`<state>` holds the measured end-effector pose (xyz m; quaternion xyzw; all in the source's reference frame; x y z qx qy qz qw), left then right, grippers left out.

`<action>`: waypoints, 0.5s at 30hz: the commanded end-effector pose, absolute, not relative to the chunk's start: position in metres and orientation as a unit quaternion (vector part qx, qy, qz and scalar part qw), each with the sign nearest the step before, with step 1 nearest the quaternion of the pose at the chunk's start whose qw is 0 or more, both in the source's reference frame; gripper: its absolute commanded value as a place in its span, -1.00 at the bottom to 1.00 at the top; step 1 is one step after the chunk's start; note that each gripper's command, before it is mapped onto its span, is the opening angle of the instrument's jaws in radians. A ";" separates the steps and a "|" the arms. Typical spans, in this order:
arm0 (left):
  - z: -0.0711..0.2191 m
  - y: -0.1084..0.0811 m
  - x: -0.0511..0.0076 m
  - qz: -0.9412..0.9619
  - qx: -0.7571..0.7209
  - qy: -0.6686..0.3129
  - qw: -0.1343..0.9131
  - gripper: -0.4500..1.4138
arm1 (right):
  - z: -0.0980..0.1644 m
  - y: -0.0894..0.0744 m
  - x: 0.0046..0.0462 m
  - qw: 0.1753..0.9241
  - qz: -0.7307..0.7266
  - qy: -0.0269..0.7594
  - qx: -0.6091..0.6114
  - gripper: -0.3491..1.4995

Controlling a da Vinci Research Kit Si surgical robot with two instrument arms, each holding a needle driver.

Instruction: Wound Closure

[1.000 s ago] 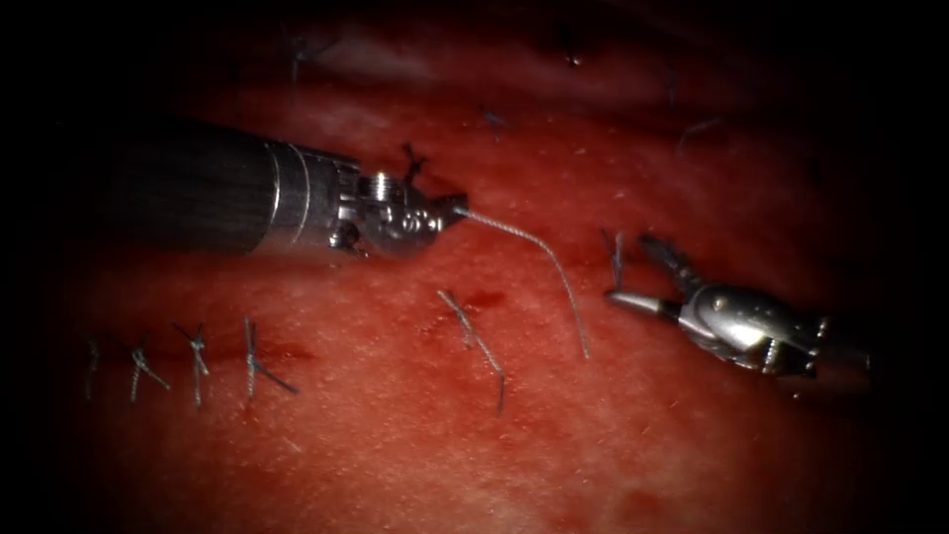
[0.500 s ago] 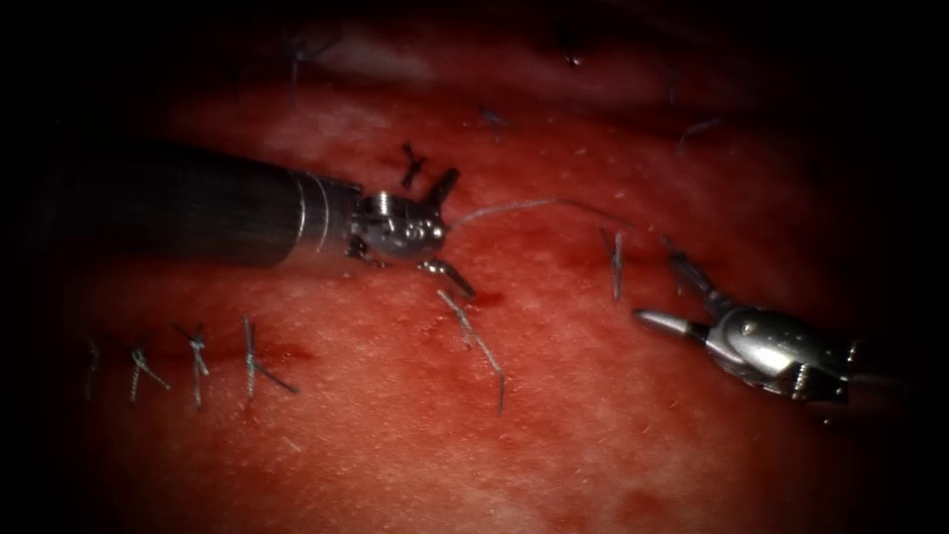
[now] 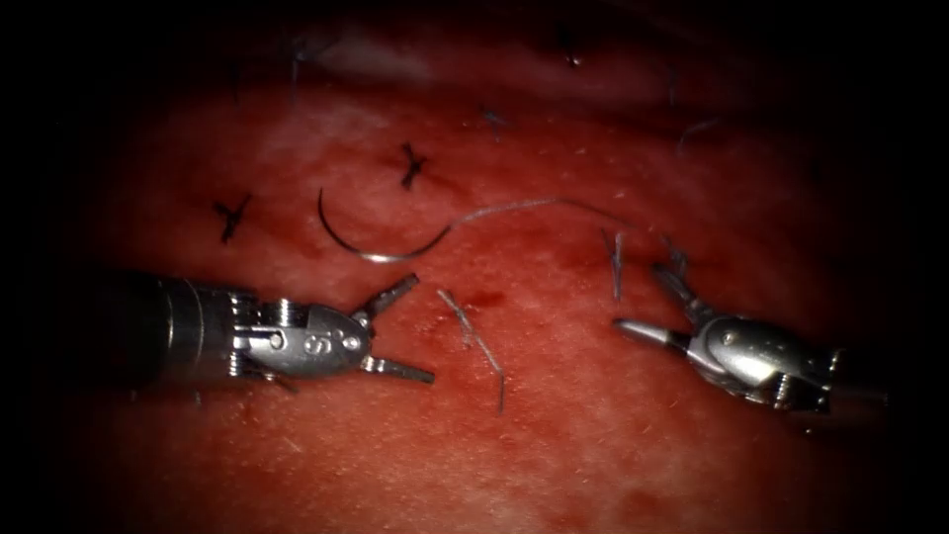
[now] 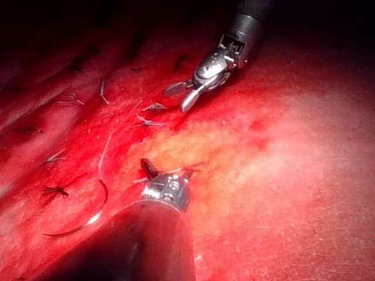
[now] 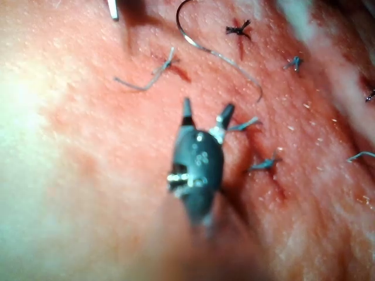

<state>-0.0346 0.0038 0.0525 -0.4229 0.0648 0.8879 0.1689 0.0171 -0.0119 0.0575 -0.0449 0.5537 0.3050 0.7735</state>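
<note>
The thin curved steel needle lies loose on the wet, grainy tissue, its thread trailing right. The left tool and right tool both gape, holding nothing. The right wrist view shows knotted stitches beside the needle.

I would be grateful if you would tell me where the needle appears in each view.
Endoscope: needle lies free on the tissue, above the left tool.
Left wrist: needle beside that tool.
Right wrist: needle beyond the right tool.
Shared landmark: its trailing thread.
</note>
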 end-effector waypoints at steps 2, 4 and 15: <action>0.054 0.002 -0.0363 0.886 -0.424 0.092 0.166 0.01 | 0.058 -0.012 0.0185 0.773 0.305 0.554 -0.046 0.89; 0.055 0.000 -0.0375 0.885 -0.412 0.129 0.177 0.01 | 0.058 -0.012 0.0188 0.773 0.306 0.554 -0.047 0.89; 0.056 -0.002 -0.0396 0.853 -0.432 0.202 0.213 -0.01 | 0.059 -0.013 0.0202 0.774 0.300 0.556 -0.052 0.85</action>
